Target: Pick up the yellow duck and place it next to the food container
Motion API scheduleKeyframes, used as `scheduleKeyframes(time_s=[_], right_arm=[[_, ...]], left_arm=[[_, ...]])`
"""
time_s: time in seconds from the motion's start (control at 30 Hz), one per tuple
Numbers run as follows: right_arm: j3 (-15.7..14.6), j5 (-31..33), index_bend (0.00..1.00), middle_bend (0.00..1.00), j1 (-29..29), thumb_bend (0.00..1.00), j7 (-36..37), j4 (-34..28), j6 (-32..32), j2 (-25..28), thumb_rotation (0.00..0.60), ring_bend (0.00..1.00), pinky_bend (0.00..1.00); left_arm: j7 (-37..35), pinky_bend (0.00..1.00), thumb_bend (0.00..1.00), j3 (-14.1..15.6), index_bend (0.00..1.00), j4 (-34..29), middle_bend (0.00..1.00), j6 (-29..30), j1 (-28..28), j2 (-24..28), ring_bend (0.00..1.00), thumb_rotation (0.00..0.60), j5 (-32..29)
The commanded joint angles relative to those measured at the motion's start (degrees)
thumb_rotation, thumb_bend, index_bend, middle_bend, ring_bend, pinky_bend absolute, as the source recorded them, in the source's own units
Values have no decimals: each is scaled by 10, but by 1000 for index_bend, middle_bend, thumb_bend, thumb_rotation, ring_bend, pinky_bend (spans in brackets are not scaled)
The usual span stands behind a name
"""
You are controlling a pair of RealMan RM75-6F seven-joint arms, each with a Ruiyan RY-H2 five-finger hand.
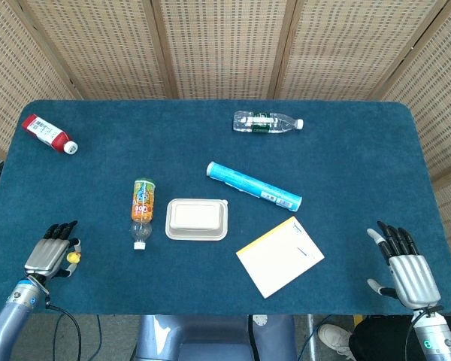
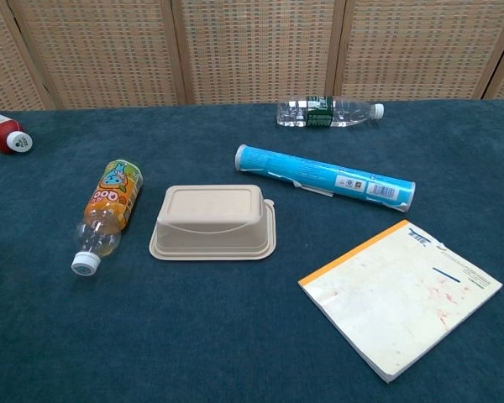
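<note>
My left hand (image 1: 49,256) sits far left of the food container (image 1: 197,219), near the table's front edge, pinching the yellow duck (image 1: 73,257) against its thumb side. Just left of the container lies the orange bottle (image 1: 140,210); behind and to its right, the blue tube (image 1: 253,186); right-front of it, the notepad (image 1: 279,256). Far right of it, my right hand (image 1: 403,263) rests empty, fingers spread.

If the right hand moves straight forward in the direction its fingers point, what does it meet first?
The way looks free: the right hand points up over bare blue table, to the right of the notepad. Depth is unclear.
</note>
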Motion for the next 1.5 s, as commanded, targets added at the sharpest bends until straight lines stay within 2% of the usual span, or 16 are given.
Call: scheduleKeyframes(time_s=[0.03,0.37,0.63,0.87,1.13,1.5], right_arm=[[0,0,94,0,0,0,1,1,1,0,600,0,0],[1,1,93,0,0,0,1,1,1,0,600,0,0],[1,2,93,0,1,0,3,0,-1,1,600,0,0],[5,8,94,0,3,0,13,2,-4,3,600,0,0],[9,16,94,0,4,0,33,3,-8,11,600,0,0],[14,23,93,0,6,0,60,2,-10,21,600,0,0]], left_arm=[[-1,0,390,0,499,-3,0,1,-1,1,0,600,0],[6,0,392,-14,502,-43,0,23,-12,28,0,600,15],[47,0,394,-33,503,-107,0,42,-34,62,0,600,33],[115,0,393,-63,506,-195,0,37,-76,88,0,600,31],[201,0,391,-91,510,-250,0,11,-136,49,0,600,-3],[317,0,394,-81,510,-261,0,-5,-197,-34,0,600,-31]])
